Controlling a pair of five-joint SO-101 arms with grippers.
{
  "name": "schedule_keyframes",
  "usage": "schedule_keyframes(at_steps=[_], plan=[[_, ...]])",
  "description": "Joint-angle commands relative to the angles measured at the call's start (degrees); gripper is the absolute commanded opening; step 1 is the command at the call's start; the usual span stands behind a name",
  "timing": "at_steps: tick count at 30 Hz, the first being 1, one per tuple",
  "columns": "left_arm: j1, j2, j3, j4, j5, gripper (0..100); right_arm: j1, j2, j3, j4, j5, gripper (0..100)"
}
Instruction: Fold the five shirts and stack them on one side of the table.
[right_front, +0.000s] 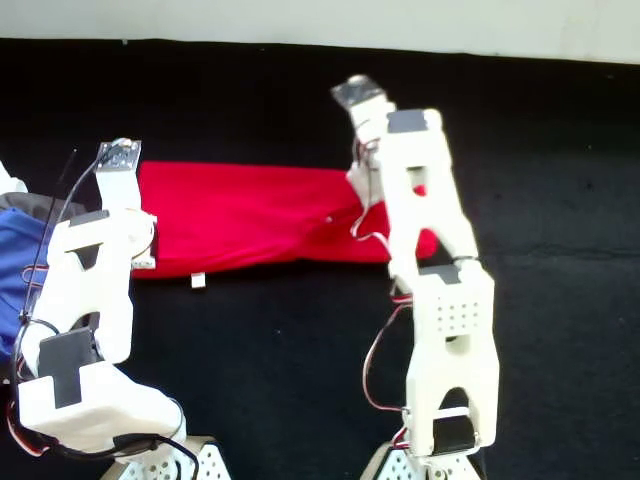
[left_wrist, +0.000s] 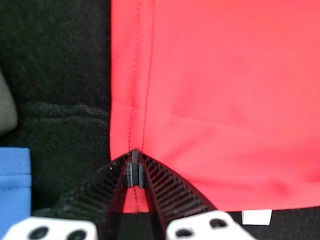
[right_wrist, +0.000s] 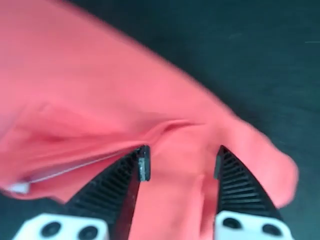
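Note:
A red shirt (right_front: 250, 215) lies folded into a long strip across the black table. My left gripper (left_wrist: 134, 172) is shut on the shirt's stitched hem (left_wrist: 136, 100) at its left end. My right gripper (right_wrist: 181, 165) hovers open over the bunched right end of the red shirt (right_wrist: 100, 110), cloth showing between its fingers. In the high view the left arm (right_front: 95, 270) stands at the shirt's left end and the right arm (right_front: 425, 220) over its right end. A blue shirt (right_front: 18, 260) lies at the table's left edge, also seen as blue shirt (left_wrist: 12, 185).
A white tag (right_front: 197, 281) sticks out from the red shirt's near edge. Grey cloth (left_wrist: 6, 110) lies beside the blue shirt. Black tabletop (right_front: 280, 370) spreads in front of the shirt and behind it.

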Motion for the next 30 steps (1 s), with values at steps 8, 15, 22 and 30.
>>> schedule_keyframes(at_steps=[8, 15, 22, 30], plan=[[-0.7, 0.1, 0.1, -1.4, 0.4, 1, -1.3, -0.6, -16.3, 17.1, -4.6, 13.5], [-0.7, 0.1, 0.1, -1.4, 0.4, 1, -14.0, 0.8, -8.8, 16.8, -4.8, 0.5], [-0.7, 0.1, 0.1, -1.4, 0.4, 1, -22.0, 4.1, -8.3, 13.9, -10.7, 0.7], [-0.7, 0.1, 0.1, -1.4, 0.4, 1, -22.5, 3.8, -9.3, 10.6, -10.6, 0.7]])
